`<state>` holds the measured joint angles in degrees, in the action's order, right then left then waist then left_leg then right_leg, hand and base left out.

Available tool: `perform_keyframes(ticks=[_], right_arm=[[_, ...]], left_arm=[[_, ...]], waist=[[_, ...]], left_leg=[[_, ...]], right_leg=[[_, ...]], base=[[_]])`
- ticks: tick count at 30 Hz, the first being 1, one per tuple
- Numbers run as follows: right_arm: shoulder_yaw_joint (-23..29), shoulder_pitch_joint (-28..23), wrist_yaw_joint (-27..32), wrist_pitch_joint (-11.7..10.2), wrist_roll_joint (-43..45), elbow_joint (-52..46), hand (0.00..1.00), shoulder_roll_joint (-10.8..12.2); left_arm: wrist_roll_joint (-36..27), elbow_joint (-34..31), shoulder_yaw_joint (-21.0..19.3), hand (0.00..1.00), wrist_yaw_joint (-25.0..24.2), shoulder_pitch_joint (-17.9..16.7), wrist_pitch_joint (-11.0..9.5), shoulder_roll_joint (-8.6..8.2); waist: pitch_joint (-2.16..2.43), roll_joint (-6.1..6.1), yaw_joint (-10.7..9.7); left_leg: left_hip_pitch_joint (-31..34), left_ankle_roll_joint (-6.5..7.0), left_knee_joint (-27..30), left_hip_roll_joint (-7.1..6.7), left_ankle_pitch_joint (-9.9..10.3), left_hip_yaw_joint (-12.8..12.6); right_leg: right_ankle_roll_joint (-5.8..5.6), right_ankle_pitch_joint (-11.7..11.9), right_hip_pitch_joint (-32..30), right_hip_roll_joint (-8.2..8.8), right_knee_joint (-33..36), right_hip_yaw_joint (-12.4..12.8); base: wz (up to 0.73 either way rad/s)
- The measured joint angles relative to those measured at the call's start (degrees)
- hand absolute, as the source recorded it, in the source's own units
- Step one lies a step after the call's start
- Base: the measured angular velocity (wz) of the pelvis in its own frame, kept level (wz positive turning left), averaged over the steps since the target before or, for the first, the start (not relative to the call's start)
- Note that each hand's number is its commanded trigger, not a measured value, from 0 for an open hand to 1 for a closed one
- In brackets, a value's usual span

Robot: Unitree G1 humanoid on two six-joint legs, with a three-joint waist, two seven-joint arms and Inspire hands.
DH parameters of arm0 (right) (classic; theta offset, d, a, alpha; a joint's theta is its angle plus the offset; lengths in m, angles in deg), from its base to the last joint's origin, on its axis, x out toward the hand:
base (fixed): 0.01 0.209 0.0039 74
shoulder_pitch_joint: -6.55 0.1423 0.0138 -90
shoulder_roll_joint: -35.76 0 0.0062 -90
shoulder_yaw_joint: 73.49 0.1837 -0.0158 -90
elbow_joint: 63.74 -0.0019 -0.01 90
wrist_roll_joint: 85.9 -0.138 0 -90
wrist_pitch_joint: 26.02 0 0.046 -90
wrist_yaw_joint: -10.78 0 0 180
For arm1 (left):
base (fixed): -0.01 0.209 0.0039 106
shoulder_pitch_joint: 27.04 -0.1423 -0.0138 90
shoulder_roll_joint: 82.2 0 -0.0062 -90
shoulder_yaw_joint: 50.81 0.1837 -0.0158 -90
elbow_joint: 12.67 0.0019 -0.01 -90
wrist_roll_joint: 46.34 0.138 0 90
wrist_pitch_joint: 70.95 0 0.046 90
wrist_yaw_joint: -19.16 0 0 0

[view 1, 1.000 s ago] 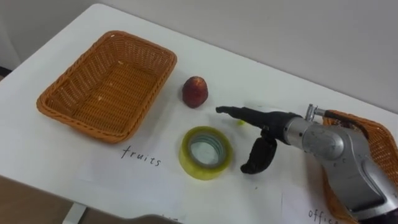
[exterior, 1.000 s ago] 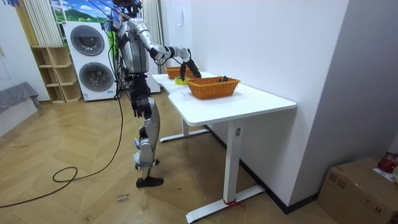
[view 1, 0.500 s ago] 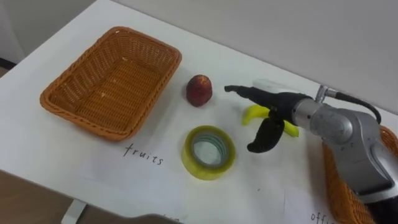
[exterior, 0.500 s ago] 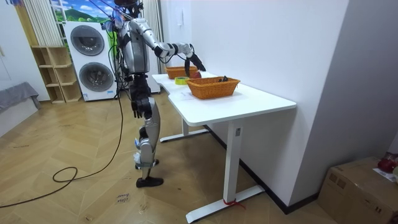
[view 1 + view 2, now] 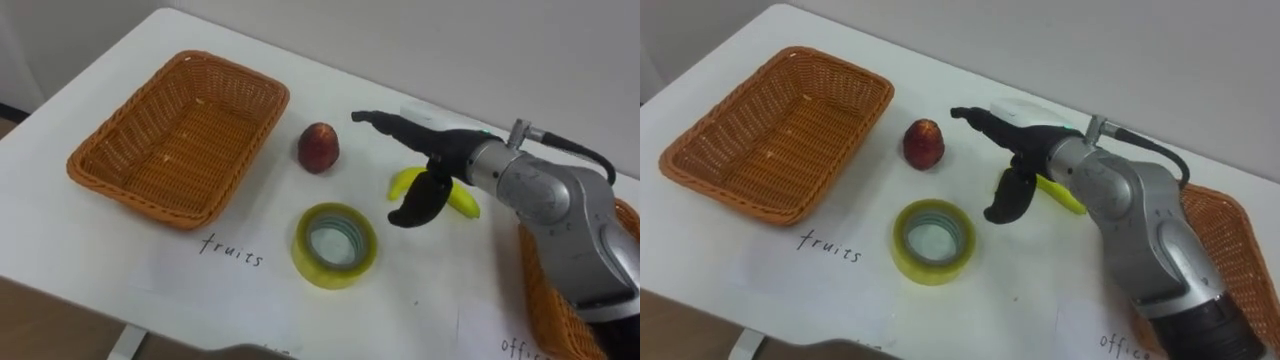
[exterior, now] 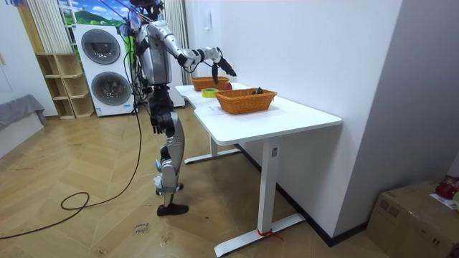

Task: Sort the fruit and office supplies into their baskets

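1. Reaching over the banana (image 5: 463, 204), the right hand (image 5: 445, 158) is hiding its middle; fingers straight, thumb drooping, gripping nothing.
2. Office basket (image 5: 533, 288) is running off the right edge, behind the arm.
3. Red fruit (image 5: 318, 147) is sitting beside the fruit basket (image 5: 125, 195); tape roll (image 5: 300, 246) is lying nearer the robot.

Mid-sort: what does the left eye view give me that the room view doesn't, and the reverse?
Left eye view: red fruit, banana and tape roll lying apart on the table, the left basket empty, the right hand open over the banana. Room view: the robot standing at the table's side, washing machines behind it, a cardboard box. Both: the table, left basket, right basket, and the right arm out over the table.
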<state>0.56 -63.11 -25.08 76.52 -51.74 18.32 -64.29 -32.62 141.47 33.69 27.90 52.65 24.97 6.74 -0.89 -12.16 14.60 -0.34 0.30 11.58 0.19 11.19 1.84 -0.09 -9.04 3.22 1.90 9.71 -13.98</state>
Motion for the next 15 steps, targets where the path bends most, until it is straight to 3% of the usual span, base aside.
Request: perform_keyframes(ticks=[3, 15], right_arm=[[-0.01, 0.41, 0.07, 0.0, -0.69, 0.0, 0.0, 0.02], [-0.33, 0.5, 0.1, 0.04, -2.35, 0.05, 0.0, 0.04]], left_arm=[[-0.04, 0.01, 0.11, 0.0, 0.0, -0.43, 0.02, -0.01], [-0.32, -0.31, 0.37, 0.0, -0.37, -0.52, 0.05, -0.17]], waist=[[0.3, -0.44, 0.02], [0.11, -0.74, 0.11]], left_leg=[[0.0, 0.0, 0.02, -0.01, -0.01, -0.01], [0.1, -0.01, -0.11, -0.09, 0.0, 0.79]], right_leg=[[0.0, 0.0, 0.14, 0.0, -0.01, -0.14], [-0.01, 0.0, 0.79, -0.01, -0.04, -0.62]], base=[[0.01], [0.03]])
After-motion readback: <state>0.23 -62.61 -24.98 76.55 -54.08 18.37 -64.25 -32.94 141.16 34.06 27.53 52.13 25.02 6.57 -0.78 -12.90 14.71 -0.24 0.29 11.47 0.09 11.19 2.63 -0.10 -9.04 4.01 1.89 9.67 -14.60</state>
